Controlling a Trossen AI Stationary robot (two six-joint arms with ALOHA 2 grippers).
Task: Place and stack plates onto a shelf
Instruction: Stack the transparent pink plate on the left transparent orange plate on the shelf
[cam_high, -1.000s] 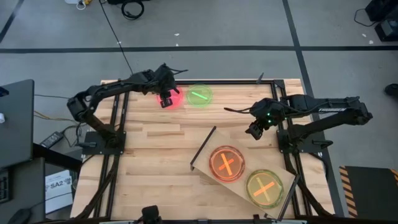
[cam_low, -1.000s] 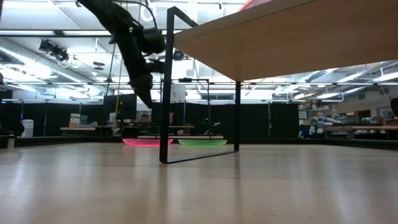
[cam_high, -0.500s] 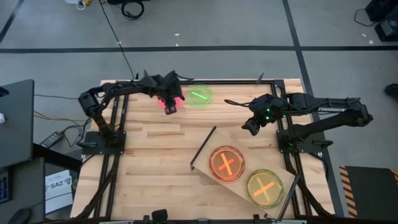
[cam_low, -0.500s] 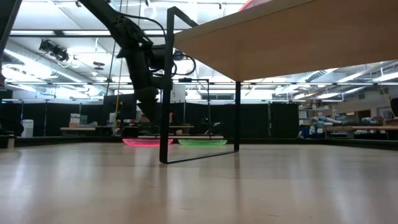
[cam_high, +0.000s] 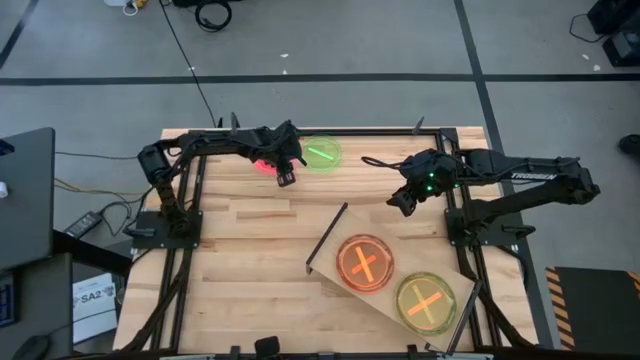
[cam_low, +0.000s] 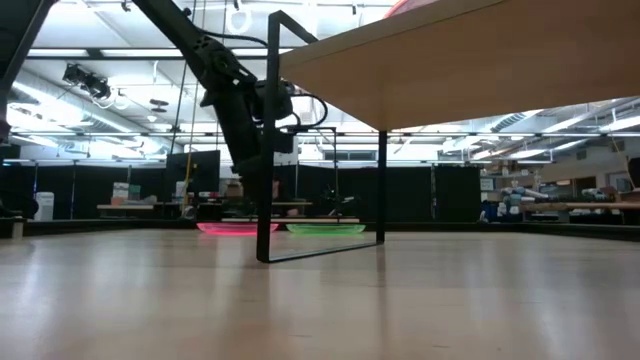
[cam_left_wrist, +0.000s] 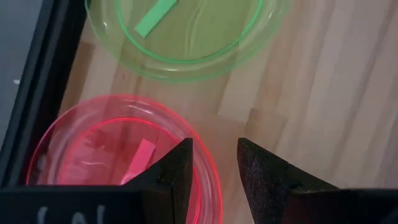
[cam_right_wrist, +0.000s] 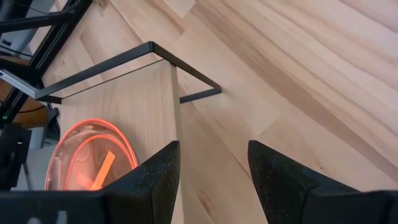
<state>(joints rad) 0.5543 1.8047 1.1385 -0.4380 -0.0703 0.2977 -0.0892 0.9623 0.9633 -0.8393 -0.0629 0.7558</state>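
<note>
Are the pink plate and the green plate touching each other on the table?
Apart. The left wrist view shows a strip of bare wood between the pink plate and the green plate.

Lab hall: black curtains (cam_low: 120, 195), far workbenches (cam_low: 560, 208).

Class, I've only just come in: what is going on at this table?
Two robot arms are putting plates on a wooden shelf. An orange stack and a yellow-green stack already sit on it. A pink plate and a green plate lie side by side at the table's far edge. The left gripper hovers open at the pink plate's rim, holding nothing. The right gripper waits open and empty above bare table beyond the shelf.
</note>
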